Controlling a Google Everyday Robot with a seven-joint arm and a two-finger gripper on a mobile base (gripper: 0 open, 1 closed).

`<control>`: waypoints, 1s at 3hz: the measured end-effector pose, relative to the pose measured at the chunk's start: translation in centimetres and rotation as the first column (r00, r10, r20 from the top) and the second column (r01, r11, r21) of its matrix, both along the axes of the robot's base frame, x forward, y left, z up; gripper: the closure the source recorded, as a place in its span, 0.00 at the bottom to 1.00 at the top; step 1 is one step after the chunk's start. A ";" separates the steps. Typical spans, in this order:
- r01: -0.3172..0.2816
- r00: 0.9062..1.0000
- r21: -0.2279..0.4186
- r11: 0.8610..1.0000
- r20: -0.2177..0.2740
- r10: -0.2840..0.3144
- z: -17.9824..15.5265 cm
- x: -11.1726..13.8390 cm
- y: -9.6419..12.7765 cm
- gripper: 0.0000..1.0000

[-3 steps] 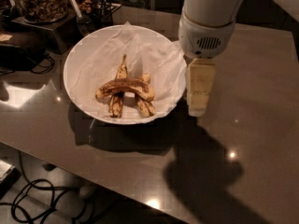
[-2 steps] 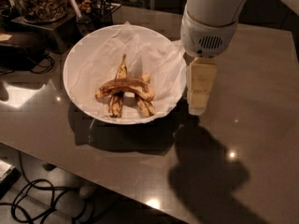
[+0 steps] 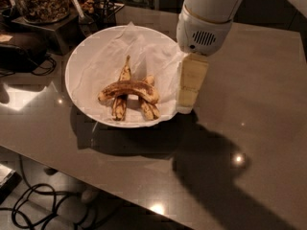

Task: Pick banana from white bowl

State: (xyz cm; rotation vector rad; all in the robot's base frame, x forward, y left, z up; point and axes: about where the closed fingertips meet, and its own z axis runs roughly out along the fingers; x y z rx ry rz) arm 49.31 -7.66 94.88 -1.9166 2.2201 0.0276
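Observation:
The white bowl [image 3: 86, 56], wide and lined with crinkled white paper, stands on the table at the left. Three bananas lie in it. The banana [image 3: 128, 88], long, arched and blotched dark brown, lies across the other two. A slim banana with a pointed stem [image 3: 123, 87] runs under it, and a short stubby one [image 3: 148, 107] lies at its right. The gripper [image 3: 188, 97] hangs from the white arm over the bowl's right rim, to the right of the bananas, with pale yellow fingers pointing down.
The brown table [image 3: 249, 104] stretches to the right and front of the bowl. A container of nuts [image 3: 41, 1] and dark gear with cables [image 3: 21, 49] stand at the back left. Cables [image 3: 38, 205] lie on the floor below the table's front edge.
The arm and gripper have shifted slightly; the bananas and bowl lie as before.

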 end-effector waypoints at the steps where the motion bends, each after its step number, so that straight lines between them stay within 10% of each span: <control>1: 0.030 0.999 0.010 0.999 -0.023 -0.030 -0.1 0.2 1.2 0.07; 3: 0.050 0.998 -0.003 0.999 -0.027 -0.051 -0.4 0.5 2.5 0.13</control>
